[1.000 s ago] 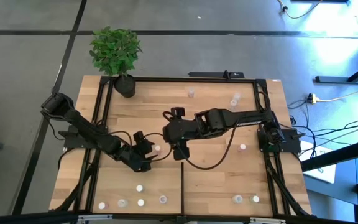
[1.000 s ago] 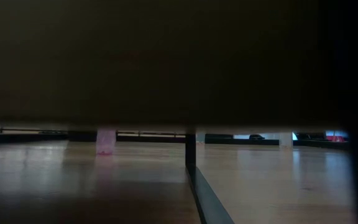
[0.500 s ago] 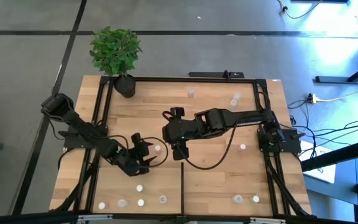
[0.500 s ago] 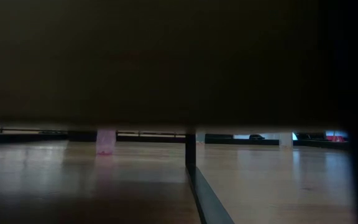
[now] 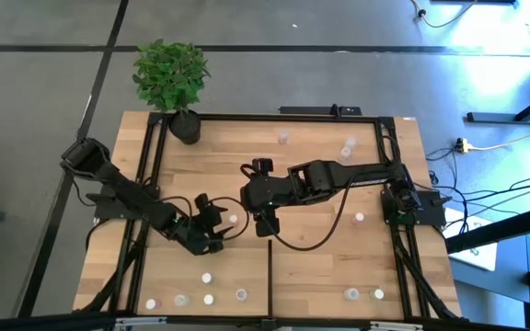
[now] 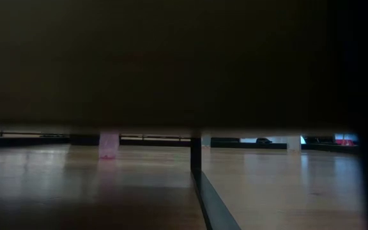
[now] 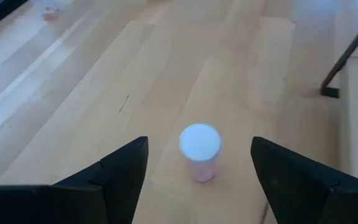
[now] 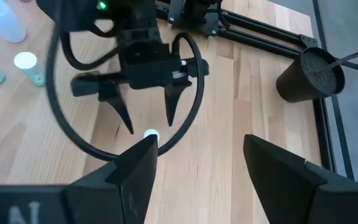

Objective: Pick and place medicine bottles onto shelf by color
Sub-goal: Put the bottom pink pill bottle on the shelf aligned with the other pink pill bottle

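A tiny medicine bottle with a white top and pinkish body stands upright on the light-wood shelf, left of the middle. My left gripper is low over the shelf. It is open, with one finger on either side of the bottle and clear of it. The right wrist view shows this bottle just past the left gripper's fingertips. My right gripper hangs open and empty high above the shelf's middle, pointing slantwise down at the left gripper.
Several more bottles stand along the near edge. Others stand at the far side and on the right. A black plant pot stands at the far left corner. A short black divider bar splits the near half.
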Tool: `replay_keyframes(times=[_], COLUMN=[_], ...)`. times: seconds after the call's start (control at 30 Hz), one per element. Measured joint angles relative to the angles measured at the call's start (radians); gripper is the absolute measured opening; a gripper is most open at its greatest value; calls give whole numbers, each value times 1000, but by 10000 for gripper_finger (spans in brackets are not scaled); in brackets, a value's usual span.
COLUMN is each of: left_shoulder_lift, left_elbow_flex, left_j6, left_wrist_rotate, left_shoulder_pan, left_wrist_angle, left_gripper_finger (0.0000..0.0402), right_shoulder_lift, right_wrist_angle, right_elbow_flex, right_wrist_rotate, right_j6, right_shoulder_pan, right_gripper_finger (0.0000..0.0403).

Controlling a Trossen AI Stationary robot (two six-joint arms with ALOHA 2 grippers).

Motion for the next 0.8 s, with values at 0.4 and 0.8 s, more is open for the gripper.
replay_keyframes(times=[0.4,0.8], left_shoulder_lift=[24,82], left_elbow_flex=[-9,-9], left_j6=[19,11], left_wrist_rotate=[55,81], left_shoulder_pan=[69,85], left_wrist_angle=[26,79], left_gripper_finger=[279,279], right_shoulder_lift=[0,0], right_wrist_angle=[1,2], right_elbow_flex=[0,0], right_wrist_rotate=[0,0], right_j6=[0,0], right_shoulder_pan=[0,0], right_gripper_finger=[239,239])
